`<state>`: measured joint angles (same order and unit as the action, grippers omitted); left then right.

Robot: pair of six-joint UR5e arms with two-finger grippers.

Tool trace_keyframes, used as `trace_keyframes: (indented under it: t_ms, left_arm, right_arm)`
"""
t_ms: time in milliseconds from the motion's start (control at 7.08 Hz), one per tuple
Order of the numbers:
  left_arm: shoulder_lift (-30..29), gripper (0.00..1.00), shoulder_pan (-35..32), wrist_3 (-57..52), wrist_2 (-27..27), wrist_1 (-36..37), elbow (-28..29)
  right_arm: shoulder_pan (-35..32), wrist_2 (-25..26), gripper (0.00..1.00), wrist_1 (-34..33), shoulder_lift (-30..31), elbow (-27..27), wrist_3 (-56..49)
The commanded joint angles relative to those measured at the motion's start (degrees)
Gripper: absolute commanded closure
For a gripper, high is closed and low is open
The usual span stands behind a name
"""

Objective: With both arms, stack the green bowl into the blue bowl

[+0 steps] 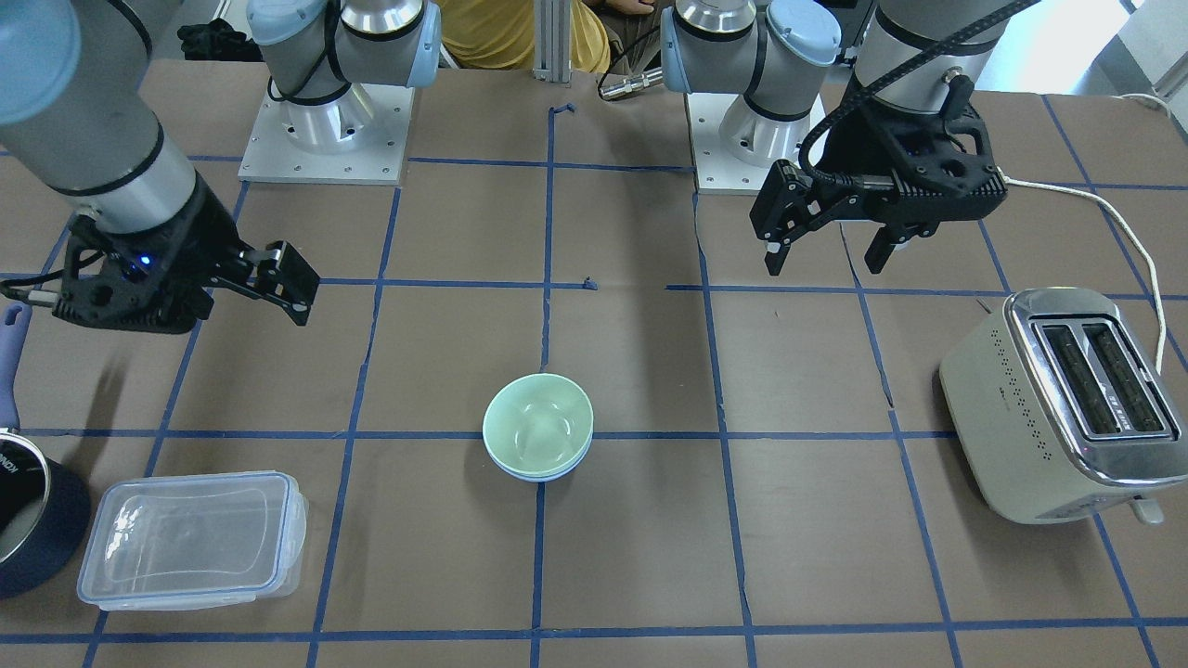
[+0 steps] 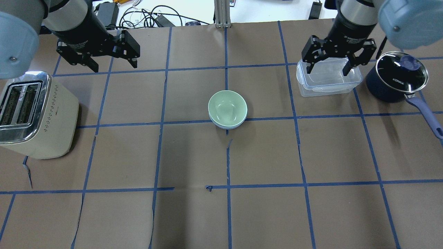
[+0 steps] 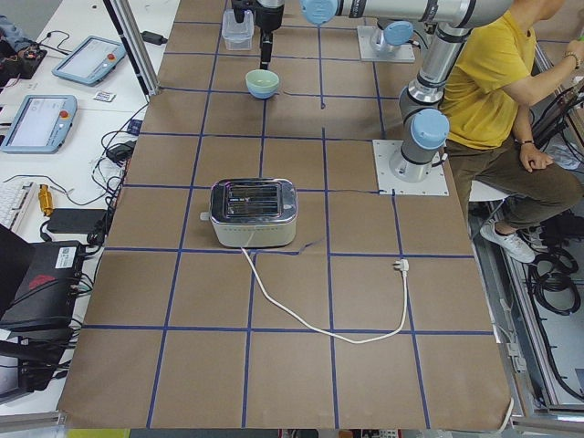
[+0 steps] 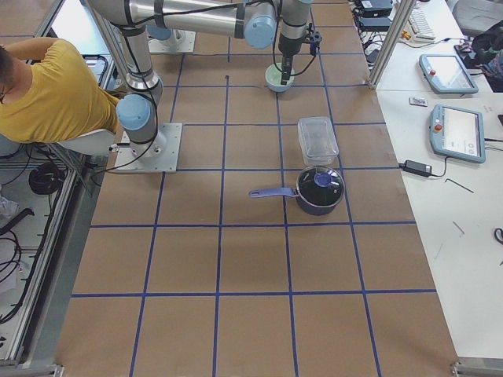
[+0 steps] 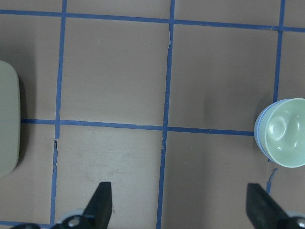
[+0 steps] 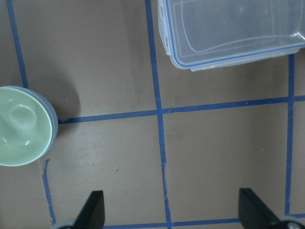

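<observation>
blue bowl (image 1: pixel 538 476): we see only a rim sliver, rest under green bowl (image 1: pixel 538 425)
pot (image 1: pixel 37 529): cut by front view's edge
box (image 6: pixel 228 28): top cut off, R wrist view

The green bowl (image 1: pixel 538 422) sits inside the blue bowl (image 1: pixel 543 476) in the middle of the bench (image 1: pixel 650 557); only a thin blue rim shows under it. My left hand (image 1: pixel 824 258) hangs near the toaster (image 1: pixel 1058 408) with its fingers spread. My right hand (image 1: pixel 290 283) hangs on the other side, above bare table near the clear container (image 1: pixel 190 538).
</observation>
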<state>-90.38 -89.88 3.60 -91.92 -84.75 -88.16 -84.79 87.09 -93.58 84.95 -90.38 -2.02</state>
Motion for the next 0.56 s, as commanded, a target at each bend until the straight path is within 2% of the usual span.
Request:
trace_keyframes:
  t_ms: [0, 141, 424]
  left_arm:
    - [0.0, 0.0, 0.0, 0.0, 0.0, -0.1, 0.0]
    - [0.0, 0.0, 0.0, 0.0, 0.0, -0.1, 0.0]
    - [-0.1, 0.0, 0.0, 0.0, 0.1, -0.1, 0.0]
  right_arm:
    - [2.2, 2.6, 0.0, 0.3, 7.4, -4.9, -4.8]
    - [2.0, 4.7, 0.0, 0.8, 8.0, -4.5, -4.8]
    - [-1.8, 4.7, 0.0, 0.8, 9.4, -4.7, -1.7]
